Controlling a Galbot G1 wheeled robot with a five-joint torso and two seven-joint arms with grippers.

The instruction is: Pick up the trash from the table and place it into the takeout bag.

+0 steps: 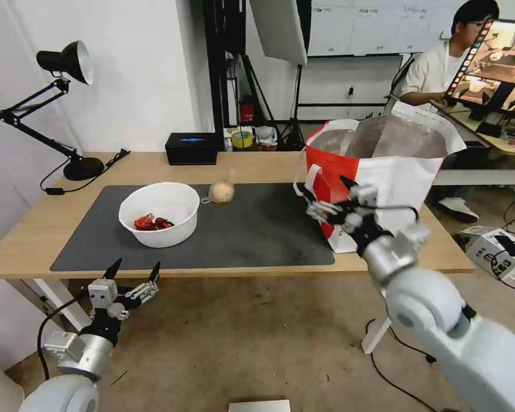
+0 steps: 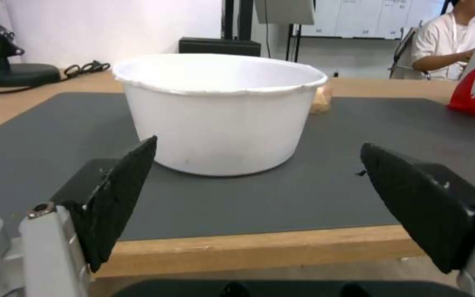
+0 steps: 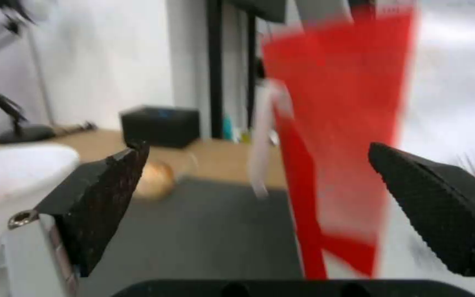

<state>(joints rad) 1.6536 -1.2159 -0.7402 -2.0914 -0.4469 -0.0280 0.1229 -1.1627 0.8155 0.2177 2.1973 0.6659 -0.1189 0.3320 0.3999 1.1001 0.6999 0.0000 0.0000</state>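
Left pincer [image 2: 259,198] faces bowl [image 2: 218,111].

Light-wood table [image 1: 40,229]: grey mat [image 1: 257,229], desk lamp [image 1: 77,166], black box [image 1: 191,149], takeout bag [image 1: 395,171].

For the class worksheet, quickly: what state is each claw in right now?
Left claw: open, empty, in front of the table edge, facing the white bowl.
Right claw: open, empty, beside the takeout bag.

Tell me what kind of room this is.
Probably an office or lab used for testing. A wooden table holds a desk lamp, a studio light stand stands behind it, and a whiteboard hangs on the far wall beside a monitor.
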